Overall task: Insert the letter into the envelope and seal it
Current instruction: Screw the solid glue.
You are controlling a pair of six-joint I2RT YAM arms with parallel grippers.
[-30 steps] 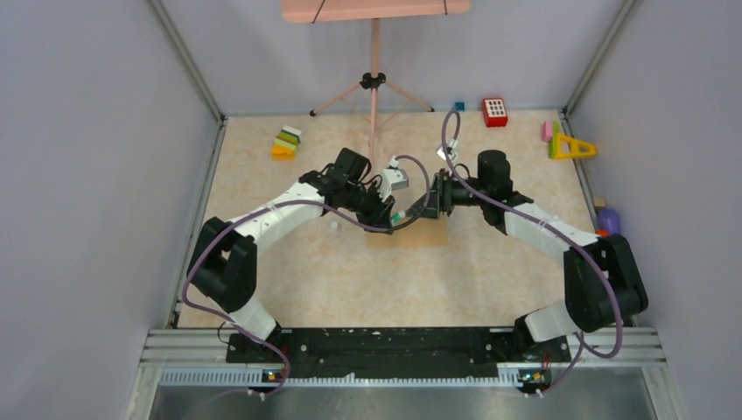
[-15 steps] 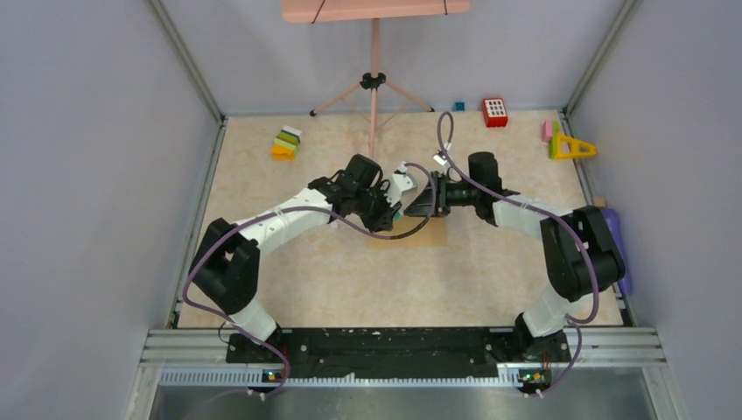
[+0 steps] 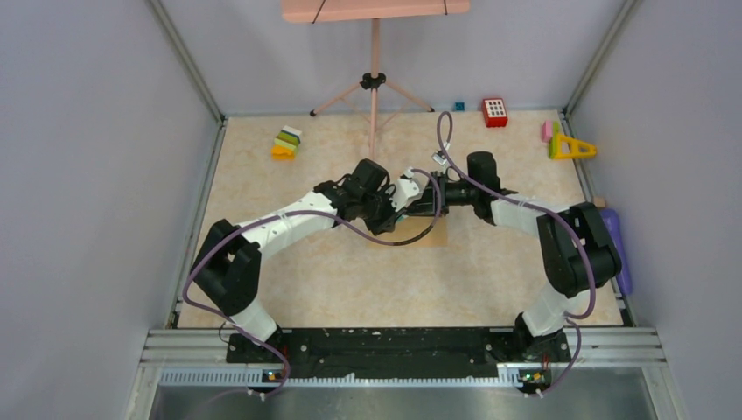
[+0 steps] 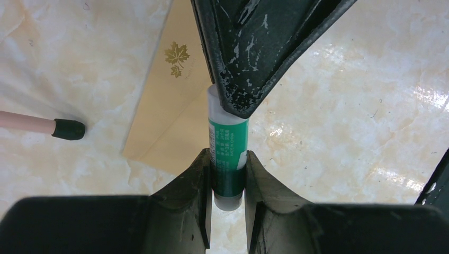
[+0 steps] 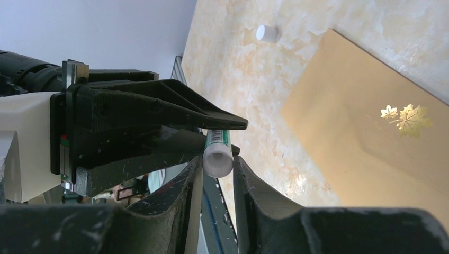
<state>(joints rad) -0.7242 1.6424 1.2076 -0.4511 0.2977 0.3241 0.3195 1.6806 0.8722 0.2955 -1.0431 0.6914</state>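
Pinched between left claw (image 4: 228,161) and right claw (image 5: 214,164): one green-and-white glue stick tube (image 4: 228,140).
Narrow grip by left on green labelled body, by right on white end. Below, flat on beige marbled desk (image 4: 344,106): brown kraft-paper envelope (image 5: 365,159) with gold maple-leaf mark, clear of tube. Small white cap (image 5: 266,33) on desk near envelope's corner.

Brown envelope (image 5: 344,121), gold maple leaf (image 5: 405,117)
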